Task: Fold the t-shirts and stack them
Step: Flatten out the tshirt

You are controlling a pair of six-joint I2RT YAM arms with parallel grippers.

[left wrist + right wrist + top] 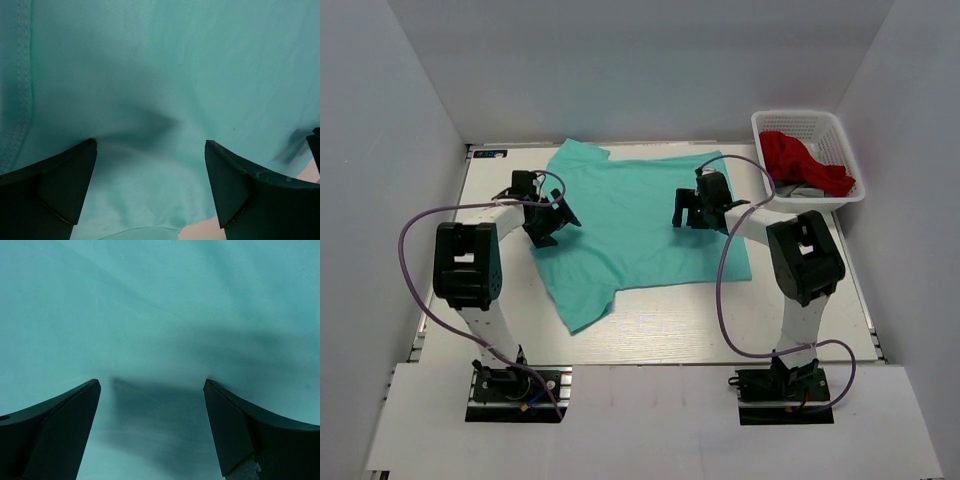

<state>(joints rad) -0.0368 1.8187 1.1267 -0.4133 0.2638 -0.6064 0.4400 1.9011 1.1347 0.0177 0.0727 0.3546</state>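
Observation:
A turquoise-green t-shirt lies spread on the white table, one sleeve pointing to the near left. My left gripper is open and sits low over the shirt's left edge; in the left wrist view its fingers straddle the cloth, with a hem seam at far left. My right gripper is open over the shirt's right part; in the right wrist view its fingertips rest on or just above smooth cloth. Neither holds anything.
A white basket at the back right holds a red cloth and a grey one. White walls enclose the table on three sides. Purple cables loop from both arms.

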